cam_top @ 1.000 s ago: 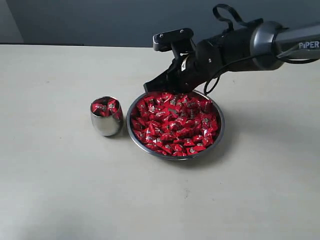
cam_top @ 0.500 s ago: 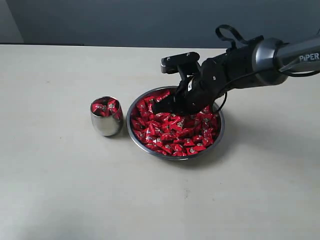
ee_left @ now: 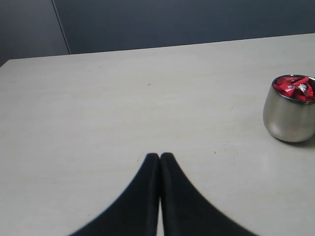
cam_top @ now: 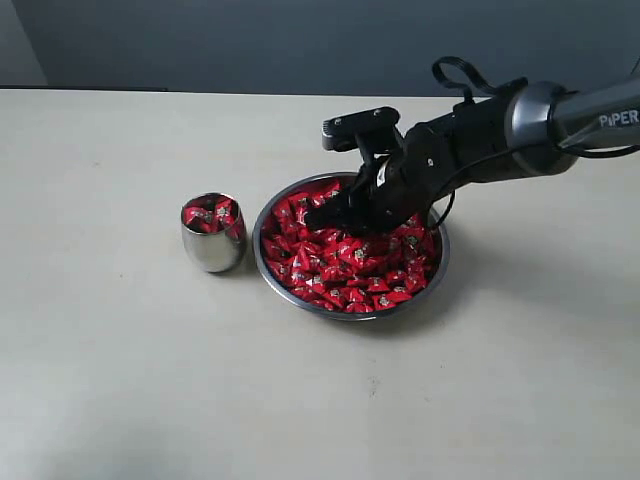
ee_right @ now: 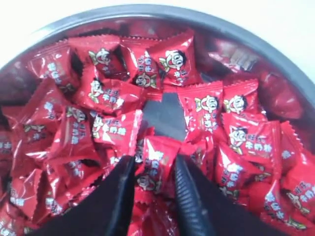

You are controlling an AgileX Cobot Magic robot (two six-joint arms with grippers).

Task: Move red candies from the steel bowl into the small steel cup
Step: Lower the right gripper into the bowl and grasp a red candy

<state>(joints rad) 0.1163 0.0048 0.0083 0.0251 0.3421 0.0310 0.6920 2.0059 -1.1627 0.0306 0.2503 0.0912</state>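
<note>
The steel bowl [cam_top: 257, 252] holds a heap of red candies [cam_top: 350, 268]. My right gripper [cam_top: 335, 215] is down among them at the bowl's far-left side. In the right wrist view the gripper [ee_right: 155, 160] is open, its fingers straddling one red candy [ee_right: 155, 162] in the pile inside the bowl [ee_right: 147, 11]; a bare patch of bowl floor shows just beyond. The small steel cup [cam_top: 213, 248] stands left of the bowl with a few red candies [cam_top: 212, 213] in it. The left wrist view shows my left gripper [ee_left: 160, 156] shut and empty over the table, the cup [ee_left: 288, 118] off to one side.
The pale table [cam_top: 120, 380] stretches all around the bowl and cup. A dark wall runs behind the table's far edge. The right arm [cam_top: 520, 125] reaches in from the right, above the table.
The right gripper came from above the bowl's far rim down into the candies, then sank a little deeper. Cup, bowl and left gripper have not moved.
</note>
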